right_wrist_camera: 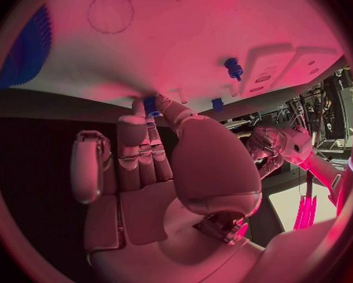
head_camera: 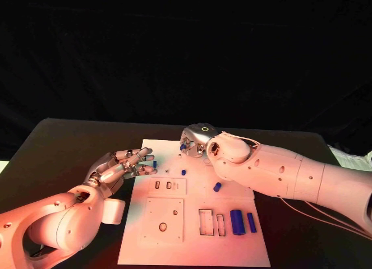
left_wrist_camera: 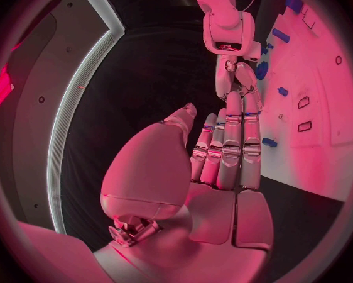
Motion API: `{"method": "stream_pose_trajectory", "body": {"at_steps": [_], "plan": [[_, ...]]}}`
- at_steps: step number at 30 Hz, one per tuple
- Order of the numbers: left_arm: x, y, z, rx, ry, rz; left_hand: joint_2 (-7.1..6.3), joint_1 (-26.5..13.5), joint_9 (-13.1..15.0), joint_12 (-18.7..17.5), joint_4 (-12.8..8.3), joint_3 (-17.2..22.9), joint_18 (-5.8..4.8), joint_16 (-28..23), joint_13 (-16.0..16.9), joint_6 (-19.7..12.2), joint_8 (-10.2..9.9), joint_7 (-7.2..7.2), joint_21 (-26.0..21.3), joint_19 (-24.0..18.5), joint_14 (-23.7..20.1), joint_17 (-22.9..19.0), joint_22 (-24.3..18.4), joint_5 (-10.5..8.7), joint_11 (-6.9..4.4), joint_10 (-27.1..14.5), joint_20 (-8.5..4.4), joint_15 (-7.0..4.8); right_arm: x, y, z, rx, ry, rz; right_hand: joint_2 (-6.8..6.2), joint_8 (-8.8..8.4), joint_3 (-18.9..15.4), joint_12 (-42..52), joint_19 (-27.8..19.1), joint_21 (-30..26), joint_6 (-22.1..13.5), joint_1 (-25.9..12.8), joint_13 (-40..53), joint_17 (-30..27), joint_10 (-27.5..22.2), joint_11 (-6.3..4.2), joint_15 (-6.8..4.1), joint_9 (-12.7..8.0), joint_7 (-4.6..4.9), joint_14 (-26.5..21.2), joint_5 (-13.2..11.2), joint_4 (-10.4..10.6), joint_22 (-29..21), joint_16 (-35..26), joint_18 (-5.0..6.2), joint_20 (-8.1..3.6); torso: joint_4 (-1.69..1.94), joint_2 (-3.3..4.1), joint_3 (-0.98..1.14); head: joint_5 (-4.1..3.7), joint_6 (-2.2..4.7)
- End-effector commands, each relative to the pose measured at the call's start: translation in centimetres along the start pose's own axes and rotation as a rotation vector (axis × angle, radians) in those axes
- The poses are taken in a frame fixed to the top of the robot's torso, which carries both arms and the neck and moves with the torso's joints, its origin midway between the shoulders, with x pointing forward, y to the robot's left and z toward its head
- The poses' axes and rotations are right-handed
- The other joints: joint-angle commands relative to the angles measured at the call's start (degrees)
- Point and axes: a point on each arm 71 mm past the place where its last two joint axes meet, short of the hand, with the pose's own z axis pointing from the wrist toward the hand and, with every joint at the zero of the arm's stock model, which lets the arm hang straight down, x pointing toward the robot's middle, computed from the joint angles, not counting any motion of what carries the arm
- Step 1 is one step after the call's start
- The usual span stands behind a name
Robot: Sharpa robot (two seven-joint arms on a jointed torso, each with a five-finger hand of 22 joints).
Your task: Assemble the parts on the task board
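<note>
Pinching a small blue part (right_wrist_camera: 151,104) at the task board's (head_camera: 194,246) far edge: right hand (head_camera: 198,140) | left hand (head_camera: 125,165) fingers spread, empty, at its left edge

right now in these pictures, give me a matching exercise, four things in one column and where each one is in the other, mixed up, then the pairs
Things
1. left hand
2. right hand
3. large blue cylinder
4. left wrist

Places
A. over the black table, off the task board's left edge
B. at the board's far edge, fingertips at a small blue part
C. lying on the task board near its right edge, beside a thinner blue rod
D. at the board's left edge, fingers extended, holding nothing

Pairs: 1-D, 2-B, 3-C, 4-A
</note>
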Motion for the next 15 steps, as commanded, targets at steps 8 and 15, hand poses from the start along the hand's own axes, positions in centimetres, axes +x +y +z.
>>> {"method": "stream_pose_trajectory", "body": {"at_steps": [8,15], "plan": [[0.2,-0.2,0.0,0.006,0.013,-0.006,0.14,0.5,0.0,-0.3,-0.1,0.1,0.56,-0.2,-0.1,-0.3,-0.3,-0.02,-0.2,-0.3,-0.4,0.1,0.0,-0.20,-0.03,-0.3,-0.04,0.11,-0.2,-0.4,0.0,0.020,-0.009,-0.006,-3.14,-0.35,-2.8,-0.2,-2.1,-1.9,-9.4,0.9,-0.1,-4.9,-11.4,2.27,1.79,-2.8,1.05,-0.8,-1.6,2.1,-3.4,-3.1,0.87,1.61,0.17,0.08,-0.05,-0.07,0.10],[-0.1,-0.2,0.1,0.005,0.007,-0.005,0.09,0.5,0.0,-0.3,-0.2,0.2,0.55,-0.2,-0.1,-0.3,-0.3,-0.02,-0.2,-0.3,-0.5,0.1,-0.1,-0.21,-0.02,-0.4,-0.02,0.13,-1.1,-0.9,-1.0,0.016,-0.049,0.031,-3.07,-0.15,-3.8,0.3,-2.0,-2.0,-9.1,1.6,0.1,-5.2,-10.4,2.06,1.69,-2.7,1.35,-0.7,-1.4,2.9,-3.4,-3.1,0.89,1.67,0.18,0.13,0.00,-0.07,0.27]]}}
